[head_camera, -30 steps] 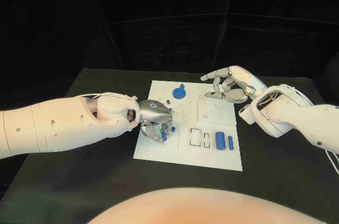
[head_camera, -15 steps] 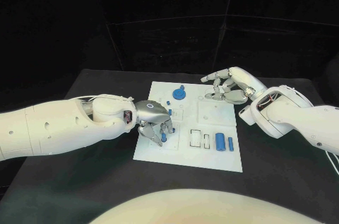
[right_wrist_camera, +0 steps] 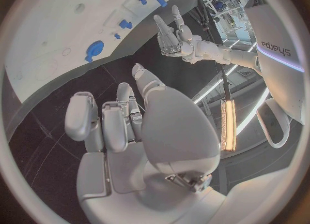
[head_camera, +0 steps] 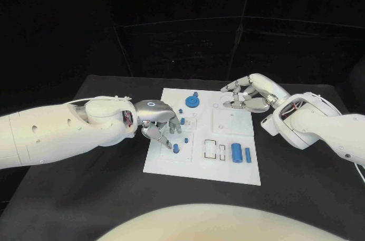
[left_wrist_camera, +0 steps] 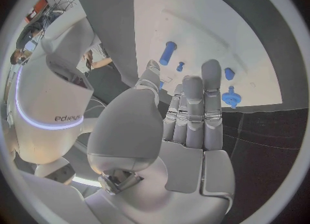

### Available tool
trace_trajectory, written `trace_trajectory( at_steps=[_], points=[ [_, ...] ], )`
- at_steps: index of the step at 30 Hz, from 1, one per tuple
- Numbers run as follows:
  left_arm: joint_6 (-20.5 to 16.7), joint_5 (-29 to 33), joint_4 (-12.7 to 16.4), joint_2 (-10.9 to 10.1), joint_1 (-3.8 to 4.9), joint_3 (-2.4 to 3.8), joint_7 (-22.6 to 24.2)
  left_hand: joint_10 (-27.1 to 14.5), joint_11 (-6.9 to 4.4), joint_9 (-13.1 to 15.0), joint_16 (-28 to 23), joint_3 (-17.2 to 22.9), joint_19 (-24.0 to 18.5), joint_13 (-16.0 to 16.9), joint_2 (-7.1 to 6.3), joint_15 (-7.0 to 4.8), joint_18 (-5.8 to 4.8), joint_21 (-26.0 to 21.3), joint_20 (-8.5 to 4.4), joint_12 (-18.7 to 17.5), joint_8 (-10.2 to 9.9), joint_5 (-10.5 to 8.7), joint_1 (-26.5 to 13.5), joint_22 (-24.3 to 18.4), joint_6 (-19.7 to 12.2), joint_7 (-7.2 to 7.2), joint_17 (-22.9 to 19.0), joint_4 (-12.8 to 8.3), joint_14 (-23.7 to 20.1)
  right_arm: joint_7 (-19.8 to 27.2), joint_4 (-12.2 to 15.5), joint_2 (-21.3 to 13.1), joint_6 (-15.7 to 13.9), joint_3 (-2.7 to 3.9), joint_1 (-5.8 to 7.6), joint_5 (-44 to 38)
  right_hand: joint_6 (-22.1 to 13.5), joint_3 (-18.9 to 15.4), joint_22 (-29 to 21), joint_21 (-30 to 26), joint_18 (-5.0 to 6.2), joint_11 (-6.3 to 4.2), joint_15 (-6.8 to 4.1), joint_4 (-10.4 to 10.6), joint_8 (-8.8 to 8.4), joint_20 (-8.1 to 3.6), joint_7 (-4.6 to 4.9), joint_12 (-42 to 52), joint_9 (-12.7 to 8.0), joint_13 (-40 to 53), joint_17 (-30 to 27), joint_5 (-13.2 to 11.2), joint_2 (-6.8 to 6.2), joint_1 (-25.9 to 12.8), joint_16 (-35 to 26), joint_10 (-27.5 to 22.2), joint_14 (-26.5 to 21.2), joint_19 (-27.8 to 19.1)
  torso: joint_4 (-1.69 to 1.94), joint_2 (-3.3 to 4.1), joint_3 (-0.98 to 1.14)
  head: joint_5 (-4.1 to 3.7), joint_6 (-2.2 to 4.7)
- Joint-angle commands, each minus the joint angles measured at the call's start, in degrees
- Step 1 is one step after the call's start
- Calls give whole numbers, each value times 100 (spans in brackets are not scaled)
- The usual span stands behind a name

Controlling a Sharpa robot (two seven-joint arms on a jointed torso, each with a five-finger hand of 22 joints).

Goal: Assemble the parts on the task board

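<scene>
- Nearest the robot, on the task board [head_camera: 228, 170] at the table's middle, two blue cylinders [head_camera: 237, 152] lie side by side on the board's right part, just beside a pair of outlined rectangular slots [head_camera: 210, 148] — untouched, nothing near them.
- A little farther in, a small blue peg [head_camera: 175, 147] stands upright on the board's left part, with the left hand [head_camera: 156, 119] hovering just above and beside it.
- That left hand's fingers are stretched out and spread, pointing down at the board; the left wrist view shows them straight with nothing between them — it holds nothing.
- The risk here, as I judge it: those spread fingertips hang close over the peg, and a careless sideways sweep could tip it or knock it out of its seat.
- Farther back, a round blue disc part [head_camera: 192, 100] with a short stub sits near the board's far edge, another small blue piece [head_camera: 182, 112] just short of it.
- At the far right corner, the right hand [head_camera: 249, 93] hovers over the board's edge, fingers curled loosely inward, nothing in its grasp.
- If it drops, it could nudge the board itself — shifting every loose part at once.
</scene>
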Motion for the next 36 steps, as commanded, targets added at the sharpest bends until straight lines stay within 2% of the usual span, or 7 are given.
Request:
trace_trajectory(
  at_steps=[1, 6, 12, 19, 22, 30, 36],
  points=[
    [-349, 2820, -176, -28, 90, 11, 511, -99, 35, 8, -424, 41, -123, -7, 90, 43, 60, -272, 52, 26, 48, 16, 160, -204, 96, 33, -329, 7, -173, -617, 122, -130, 42, 2, 10, -48, 176, -91, 143, 130, 18, -3, 22, 92, 101, -8, 18, -1, 19, -6, 113, 145, -1, -129, 72, 213, 130, 170, 4, -13, 3, -60, 44],
    [-597, 5335, -488, 25, 185, 7, 1019, -43, 45, 13, -533, 267, -150, 2, 355, 62, 71, -422, 76, 154, 103, 24, 430, -318, 214, 70, -403, -92, -245, -1211, 447, -514, -19, -3, 9, -52, 412, -265, 506, 454, -89, -36, -14, 310, 269, -37, -5, 688, 42, 1108, 268, 616, 35, -350, 157, 1327, 249, 537, 3, -5, -9, -225, 144],
    [-834, 7069, -730, 158, 225, -8, 1362, 29, 30, 17, -558, 336, -152, 6, 403, 57, 74, -498, 75, 257, 156, 23, 442, -379, 322, 65, -436, -88, -283, -1988, 1002, -1048, -249, -67, -2, -297, 445, -457, 706, 626, -149, -77, -54, 477, 330, -75, -49, 1104, 41, 1835, 370, 763, -11, -498, 218, 1896, 307, 718, -86, -17, -22, -311, 217],
    [-988, 7966, -830, 292, 216, -24, 1527, 13, 42, 3, -569, 270, -153, 0, 347, 73, 69, -576, 87, 334, 164, 20, 270, -442, 343, 75, -463, 1, -322, -2747, 1551, -1387, -467, -432, -31, -934, 450, -795, 802, 707, -178, -103, -80, 662, 393, -102, -82, 1351, 51, 2310, 477, 978, -115, -671, 289, 2206, 348, 807, -196, -70, -40, -385, 266],
    [-1012, 8196, -860, 331, 204, -26, 1585, -16, 48, -4, -571, 218, -157, -1, 321, 83, 68, -614, 95, 366, 160, 19, 179, -472, 332, 77, -474, 46, -345, -2954, 1612, -1366, -516, -506, -110, -1153, 453, -892, 823, 725, -185, -108, -83, 714, 413, -106, -90, 1423, 58, 2445, 523, 975, -131, -706, 319, 2281, 360, 826, -226, -95, -41, -392, 263],
    [-1034, 8513, -966, 429, 185, -28, 1677, -55, 56, -7, -572, 160, -163, 1, 315, 92, 67, -663, 106, 413, 161, 20, 91, -512, 326, 80, -488, 93, -380, -3329, 1639, -1142, -497, -580, -373, -1565, 488, -1119, 854, 751, -194, -127, -98, 865, 489, -119, -116, 1504, 99, 2625, 576, 988, -128, -780, 356, 2364, 372, 854, -268, -130, -41, -358, 255],
    [-1007, 8562, -997, 471, 181, -29, 1684, -67, 57, -7, -572, 154, -166, 1, 322, 95, 67, -675, 108, 422, 163, 21, 84, -521, 327, 81, -491, 98, -392, -3486, 1632, -969, -355, -590, -524, -1740, 516, -1267, 855, 751, -194, -142, -109, 977, 544, -128, -136, 1557, 136, 2747, 616, 981, -119, -814, 383, 2420, 380, 855, -253, -118, -45, -338, 262]
  ],
)
